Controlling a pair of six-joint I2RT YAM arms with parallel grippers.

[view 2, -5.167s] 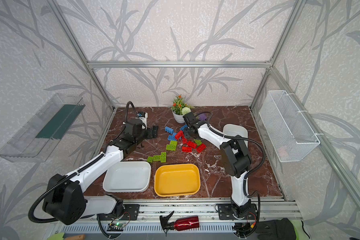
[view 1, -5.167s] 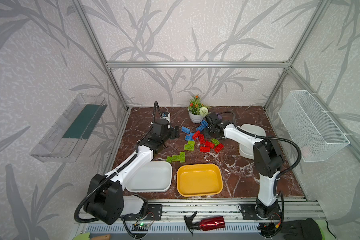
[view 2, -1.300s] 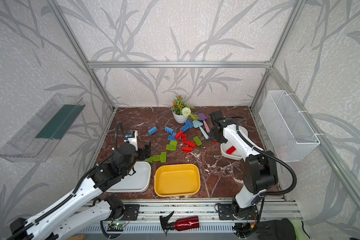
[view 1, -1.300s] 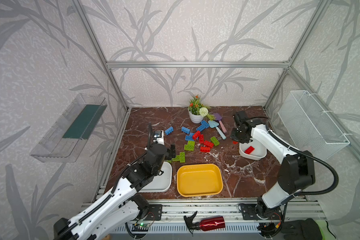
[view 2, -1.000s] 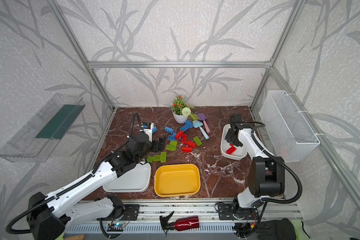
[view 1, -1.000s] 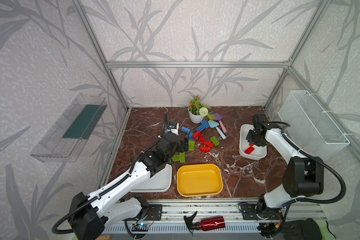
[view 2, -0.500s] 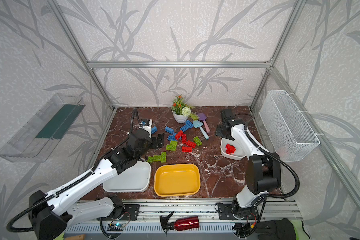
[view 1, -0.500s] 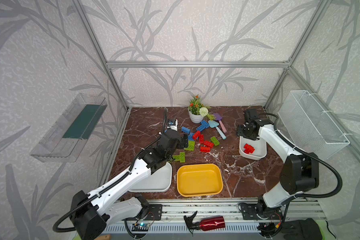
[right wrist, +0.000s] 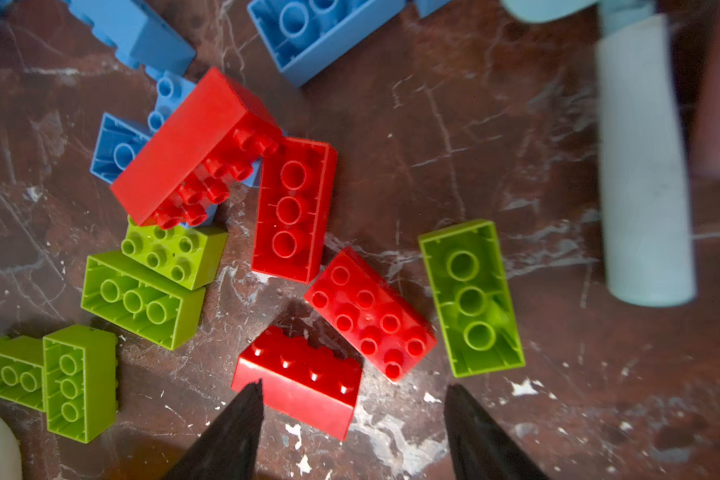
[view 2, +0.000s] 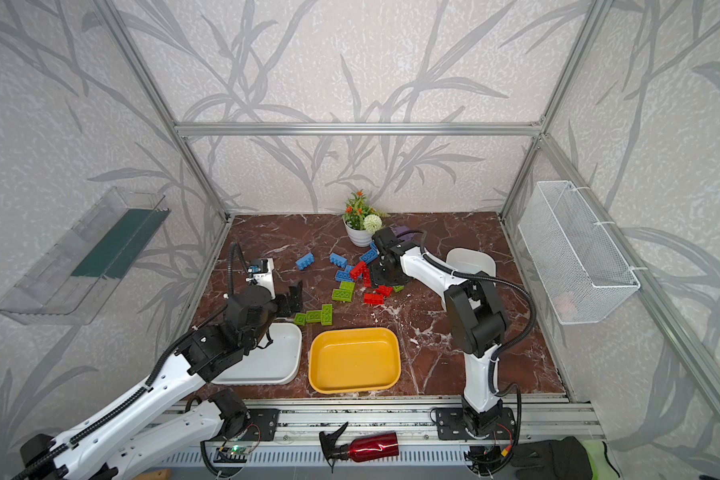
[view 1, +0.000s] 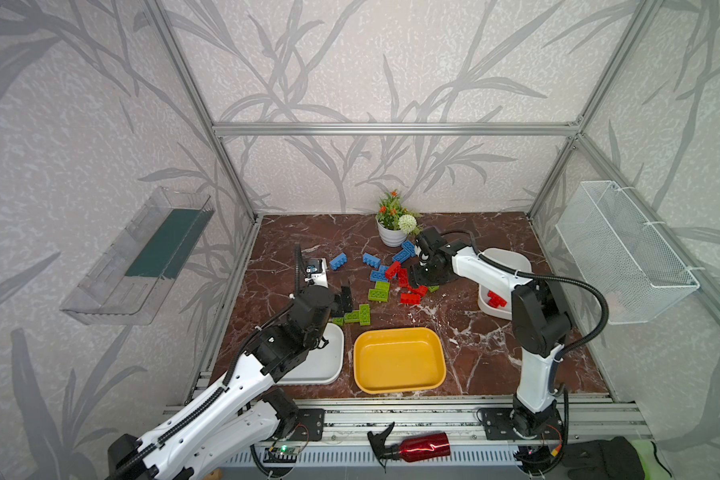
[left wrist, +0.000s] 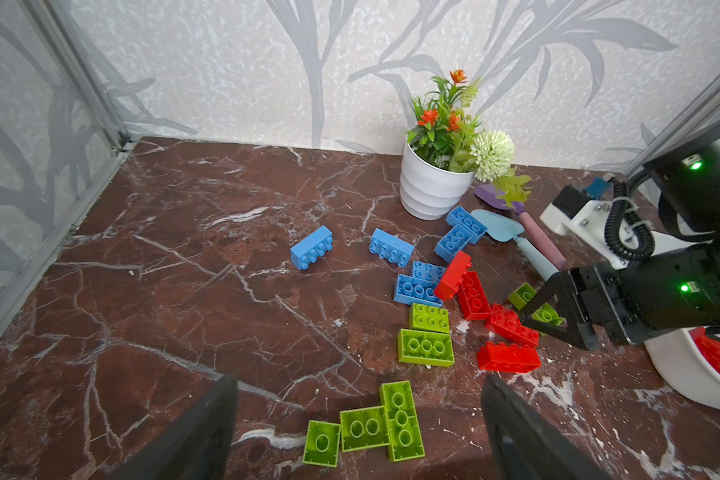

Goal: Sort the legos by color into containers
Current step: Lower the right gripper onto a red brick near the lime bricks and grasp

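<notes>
Blue, red and lime legos lie in a loose pile mid-table. My right gripper hangs open just above a red brick lying on its side, among other red bricks; it also shows in both top views. Open too, my left gripper hovers over three joined lime bricks near the front-left white container. The yellow container holds nothing. The right white container holds red bricks.
A white flower pot stands at the back, with pastel toy shovels beside it. A wire basket hangs on the right wall and a clear shelf on the left. A red spray bottle lies on the front rail.
My right gripper opened over the right white container, left a red brick there, then swung left and down over the pile. My left gripper stayed open and drew back slightly.
</notes>
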